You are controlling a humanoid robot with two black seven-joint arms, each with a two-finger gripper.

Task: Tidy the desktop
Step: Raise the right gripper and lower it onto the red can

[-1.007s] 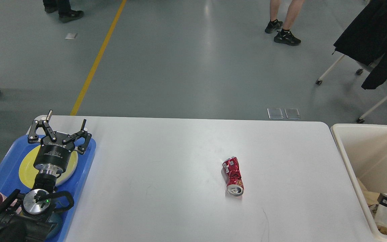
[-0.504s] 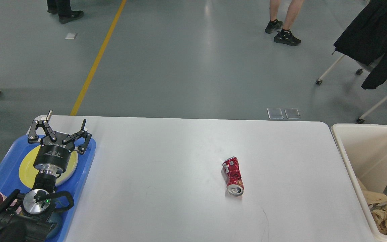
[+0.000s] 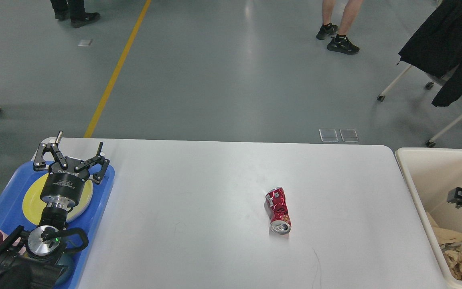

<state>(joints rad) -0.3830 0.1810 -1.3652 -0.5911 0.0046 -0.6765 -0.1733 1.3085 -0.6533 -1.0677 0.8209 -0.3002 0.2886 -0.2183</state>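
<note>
Head view, near to far, with the crushed red can (image 3: 278, 210) as landmark. The can lies on its side on the white table (image 3: 215, 192), right of the table's centre, its open silver top facing the near edge. Far to the can's left, the left arm rises over a blue tray (image 3: 100, 200) that overlaps the table's left edge and carries a yellow plate (image 3: 30, 202); the left end effector (image 3: 79, 150) is above the plate's far side with its two fingers spread wide and nothing between them. To the can's right, beyond the table's edge, stands a cream bin (image 3: 427, 180) holding crumpled brown paper (image 3: 457, 257). The right end effector (image 3: 461, 196) shows only partly above the bin; whether its fingers are spread or pressed together cannot be told. Beyond the table lies grey floor with a yellow line (image 3: 116, 68).
</note>
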